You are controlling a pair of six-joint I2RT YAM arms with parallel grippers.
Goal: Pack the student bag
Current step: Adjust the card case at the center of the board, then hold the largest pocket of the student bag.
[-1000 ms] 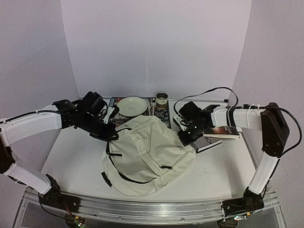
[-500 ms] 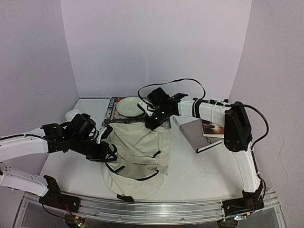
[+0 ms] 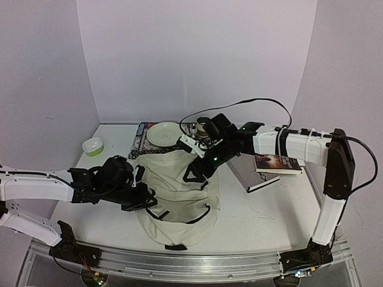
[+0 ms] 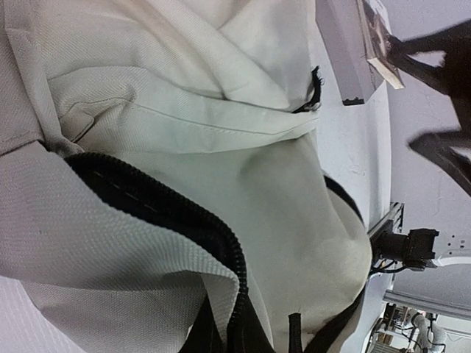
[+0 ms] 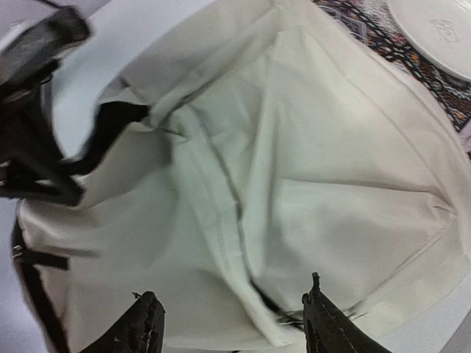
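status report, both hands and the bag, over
Left hand shut on student bag's left edge. Right hand open above bag's far end. Plate and book lie outside it, nothing blocking.

Cream fabric with black trim is shown by the student bag (image 3: pixel 179 188) beyond the black right fingers (image 5: pixel 143 323); a dark ornate pattern is borne by the mat (image 3: pixel 139 141).
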